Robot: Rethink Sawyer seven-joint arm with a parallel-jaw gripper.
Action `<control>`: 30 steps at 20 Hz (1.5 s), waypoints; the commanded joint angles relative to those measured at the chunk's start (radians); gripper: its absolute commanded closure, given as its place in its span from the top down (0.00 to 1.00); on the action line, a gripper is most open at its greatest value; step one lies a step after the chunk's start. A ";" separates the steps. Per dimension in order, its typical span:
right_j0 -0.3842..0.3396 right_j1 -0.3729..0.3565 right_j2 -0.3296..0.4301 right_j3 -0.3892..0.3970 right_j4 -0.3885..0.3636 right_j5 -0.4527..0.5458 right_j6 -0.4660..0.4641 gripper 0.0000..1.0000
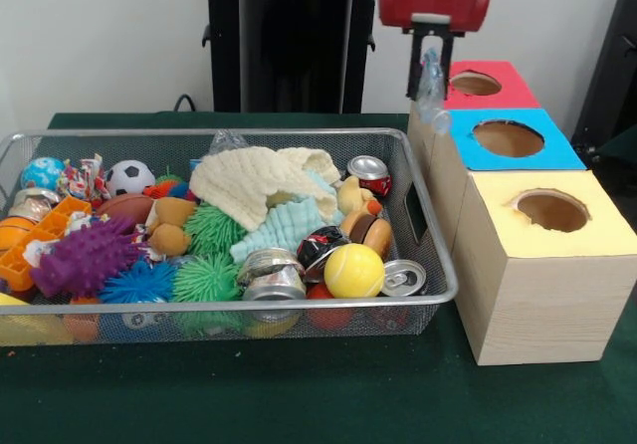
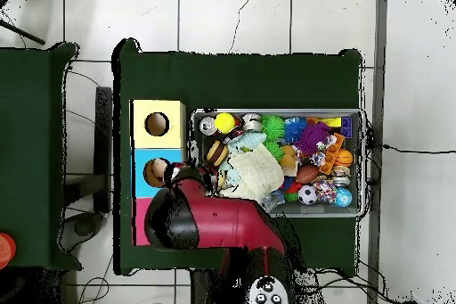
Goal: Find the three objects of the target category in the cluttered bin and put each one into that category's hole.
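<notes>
My gripper (image 1: pixel 430 92) hangs beside the left edge of the coloured boxes, level with the seam between the red box (image 1: pixel 508 94) and the blue box (image 1: pixel 557 152). It is shut on a clear crumpled plastic piece (image 1: pixel 435 115) that dangles below the fingers. The red box's hole (image 1: pixel 476 84) lies just right of the gripper, and the blue box's hole (image 1: pixel 509 137) is nearer and lower. In the overhead view the red arm head (image 2: pixel 183 207) covers the gripper next to the blue box (image 2: pixel 141 160). Another clear plastic piece (image 1: pixel 226 141) pokes up at the bin's back wall.
The wire bin (image 1: pixel 430 227) holds crushed cans (image 1: pixel 369 171) (image 1: pixel 403 279), a yellow ball (image 1: pixel 353 270), spiky balls, a cream knitted cloth (image 1: pixel 259 180) and other toys. A yellow-topped box (image 1: pixel 587 240) with its hole (image 1: pixel 552 210) stands nearest. The bin touches the boxes' left side.
</notes>
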 commanded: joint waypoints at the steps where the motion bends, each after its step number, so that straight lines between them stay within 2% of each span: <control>1: 0.063 -0.016 0.074 -0.020 -0.041 0.200 0.016 0.00; 9: 0.177 0.016 0.006 -0.088 -0.028 0.323 0.082 0.00; 12: 0.220 0.029 -0.016 -0.133 -0.055 0.466 0.065 0.00; 14: 0.240 0.036 -0.026 -0.147 -0.069 0.509 0.064 0.00; 17: 0.258 0.052 -0.027 -0.156 -0.080 0.518 0.069 0.00; 20: 0.272 0.076 -0.021 -0.175 -0.121 0.585 0.033 0.00; 25: 0.279 0.097 -0.022 -0.187 -0.164 0.617 0.025 0.00; 30: 0.284 0.117 -0.011 -0.228 -0.210 0.714 -0.008 0.00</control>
